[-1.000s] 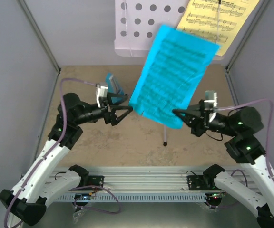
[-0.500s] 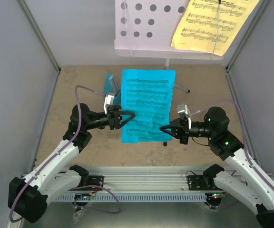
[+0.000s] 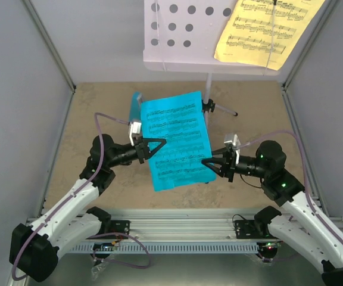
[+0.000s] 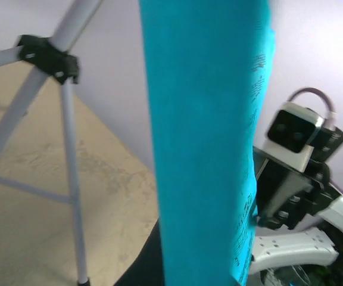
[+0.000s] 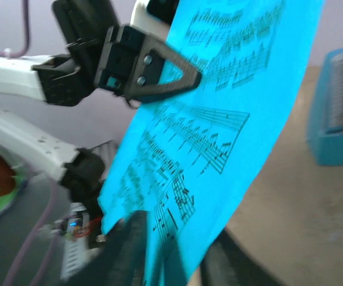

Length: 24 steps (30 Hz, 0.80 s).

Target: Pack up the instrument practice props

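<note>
While the left gripper (image 3: 159, 142) is pinching the left edge of the cyan music sheet (image 3: 174, 140), the sheet is hanging tilted in the air between the two grippers; the right gripper (image 3: 206, 161) is straddling its right edge; whether it is clamping, I cannot tell.

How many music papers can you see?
2. The cyan sheet hangs in the middle, pinched by the left claw, with the right claw at its other edge. The yellow sheet sits up on the music stand. None seem hidden.
</note>
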{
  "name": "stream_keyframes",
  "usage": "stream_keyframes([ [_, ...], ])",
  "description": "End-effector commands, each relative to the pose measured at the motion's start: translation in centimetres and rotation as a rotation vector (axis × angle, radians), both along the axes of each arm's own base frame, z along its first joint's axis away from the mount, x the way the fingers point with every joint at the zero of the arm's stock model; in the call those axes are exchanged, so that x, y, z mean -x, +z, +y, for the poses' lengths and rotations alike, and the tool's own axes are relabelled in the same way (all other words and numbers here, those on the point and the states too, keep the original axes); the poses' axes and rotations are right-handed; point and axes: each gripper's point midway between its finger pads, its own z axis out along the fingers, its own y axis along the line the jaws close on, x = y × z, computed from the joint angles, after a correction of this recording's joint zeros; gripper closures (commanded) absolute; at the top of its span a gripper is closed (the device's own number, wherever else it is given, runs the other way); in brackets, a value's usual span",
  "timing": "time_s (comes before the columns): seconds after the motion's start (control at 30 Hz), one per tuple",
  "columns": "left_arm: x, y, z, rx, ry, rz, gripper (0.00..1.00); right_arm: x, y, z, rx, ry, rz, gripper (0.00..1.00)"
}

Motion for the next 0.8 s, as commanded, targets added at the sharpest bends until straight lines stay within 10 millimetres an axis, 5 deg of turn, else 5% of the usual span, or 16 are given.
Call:
stream_keyframes([
  [0.0,-1.7,-4.0,1.5,-0.035,0.160,0.117,1.00,-3.0,-1.1,-1.9,0.043,-0.232,-0.020,0.47],
  [0.07,-3.0,-8.0,2.9,-0.073,0.286,0.251,1.00,-4.6,-1.9,-3.2,0.075,-0.360,-0.010,0.15],
  [0.17,-3.6,-16.6,6.0,-0.173,0.499,0.507,1.00,-5.6,-2.5,-4.7,0.103,-0.467,-0.025,0.03],
  [0.23,-2.9,-20.4,7.1,-0.163,0.551,0.619,1.00,-5.8,-2.6,-5.2,0.108,-0.500,-0.036,0.02],
  [0.4,-2.1,-24.9,9.0,-0.082,0.639,0.774,1.00,-6.0,-2.6,-6.1,0.119,-0.554,-0.033,0.02],
  [0.57,-2.0,-26.8,10.1,-0.145,0.705,0.808,0.97,-6.8,-2.9,-7.3,0.108,-0.639,-0.019,0.02],
  [0.67,-2.0,-27.1,10.8,-0.179,0.739,0.805,0.76,-7.1,-3.1,-7.8,0.106,-0.681,-0.001,0.02],
  [0.77,-2.3,-26.5,11.9,-0.183,0.812,0.790,0.20,-6.4,-2.2,-7.3,0.075,-0.631,-0.023,0.02],
])
